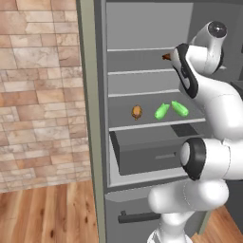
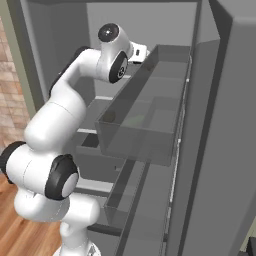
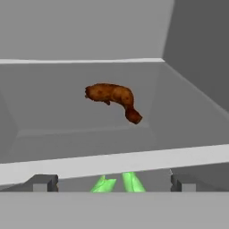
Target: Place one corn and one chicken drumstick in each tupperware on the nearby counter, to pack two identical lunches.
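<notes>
End effector (image 3: 112, 182) gapes wide (empty), facing chicken drumstick (image 3: 114, 99).

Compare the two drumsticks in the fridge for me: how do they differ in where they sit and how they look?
The upper drumstick lies on a higher shelf, straight ahead of the open gripper; the lower drumstick sits on the shelf below, left of the two corn cobs. The upper one shows as a long curved piece tapering to one end; the lower one looks short and rounded from the left base view. Both are brown-orange and untouched.
</notes>
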Motion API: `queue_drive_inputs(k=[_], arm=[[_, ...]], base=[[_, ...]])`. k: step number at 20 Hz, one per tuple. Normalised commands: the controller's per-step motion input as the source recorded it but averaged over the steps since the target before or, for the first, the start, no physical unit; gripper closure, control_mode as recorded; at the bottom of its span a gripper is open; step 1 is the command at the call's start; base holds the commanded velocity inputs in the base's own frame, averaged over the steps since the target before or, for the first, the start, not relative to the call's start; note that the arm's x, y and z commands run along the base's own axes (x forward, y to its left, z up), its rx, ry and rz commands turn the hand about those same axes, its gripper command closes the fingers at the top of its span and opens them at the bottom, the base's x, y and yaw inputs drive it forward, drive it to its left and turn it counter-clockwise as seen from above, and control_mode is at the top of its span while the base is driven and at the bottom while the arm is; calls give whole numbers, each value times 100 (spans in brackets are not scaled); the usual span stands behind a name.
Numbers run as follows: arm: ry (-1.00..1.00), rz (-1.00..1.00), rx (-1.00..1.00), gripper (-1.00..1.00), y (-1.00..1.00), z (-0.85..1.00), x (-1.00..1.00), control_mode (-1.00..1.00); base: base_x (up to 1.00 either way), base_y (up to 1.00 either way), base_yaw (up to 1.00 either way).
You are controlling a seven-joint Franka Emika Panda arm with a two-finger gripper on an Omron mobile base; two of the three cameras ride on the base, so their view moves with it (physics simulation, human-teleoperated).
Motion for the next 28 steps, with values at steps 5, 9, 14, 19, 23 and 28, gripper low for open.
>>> queue_drive_inputs(k=[5, 9, 14, 19, 23, 28], arm=[[9, 5, 0, -100, 0, -3, 25, -100], [11, 6, 0, -100, -3, -6, 15, -100], [7, 6, 0, -100, -9, -3, 15, -100], [4, 5, 0, -100, -8, -6, 18, -100], [3, 6, 0, -100, -9, -11, 22, -100], [1, 6, 0, -100, -8, -15, 25, -100]], base=[[0, 0, 0], [0, 0, 0], [0, 0, 0], [0, 0, 0], [0, 0, 0], [0, 0, 0]])
